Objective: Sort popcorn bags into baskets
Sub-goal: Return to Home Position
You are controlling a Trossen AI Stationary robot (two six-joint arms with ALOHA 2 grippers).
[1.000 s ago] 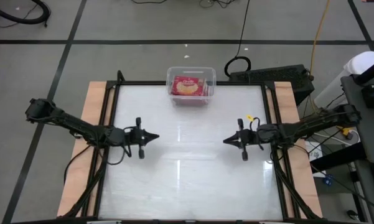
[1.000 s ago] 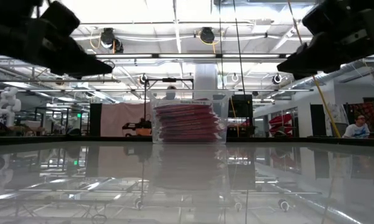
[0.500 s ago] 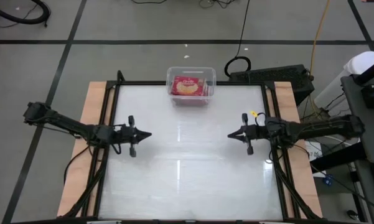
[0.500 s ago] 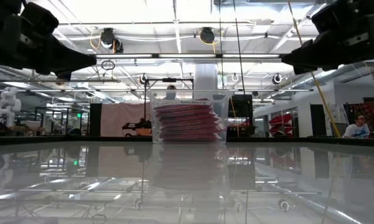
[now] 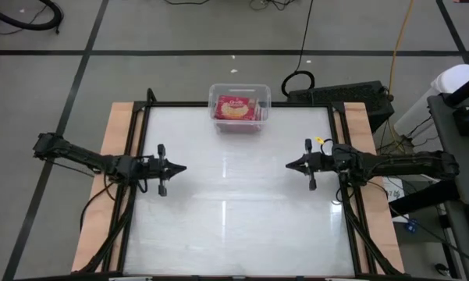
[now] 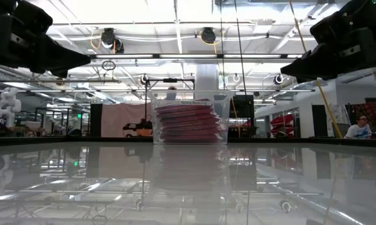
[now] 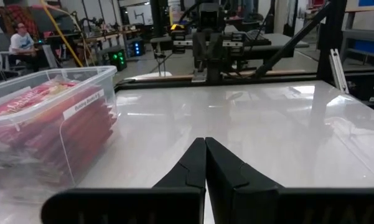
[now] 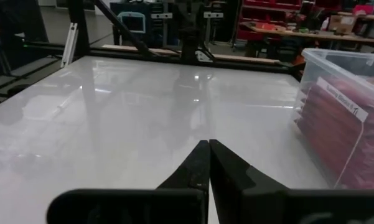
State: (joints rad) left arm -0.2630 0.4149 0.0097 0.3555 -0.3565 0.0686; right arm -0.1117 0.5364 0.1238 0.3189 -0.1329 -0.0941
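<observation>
Flat red popcorn bags (image 5: pixel 236 108) are stacked in the clear plastic bin (image 5: pixel 266 100); left gripper (image 5: pixel 182 167) and right gripper (image 5: pixel 289 165) are each shut.

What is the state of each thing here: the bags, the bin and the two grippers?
popcorn bags: stacked flat inside the bin, popcorn picture facing up on the top one.
transparent bin: upright, no lid, filled nearly to its rim, at the table's far edge.
left gripper: shut, empty, raised over the table's left side.
right gripper: shut, empty, raised over the table's right side.
</observation>
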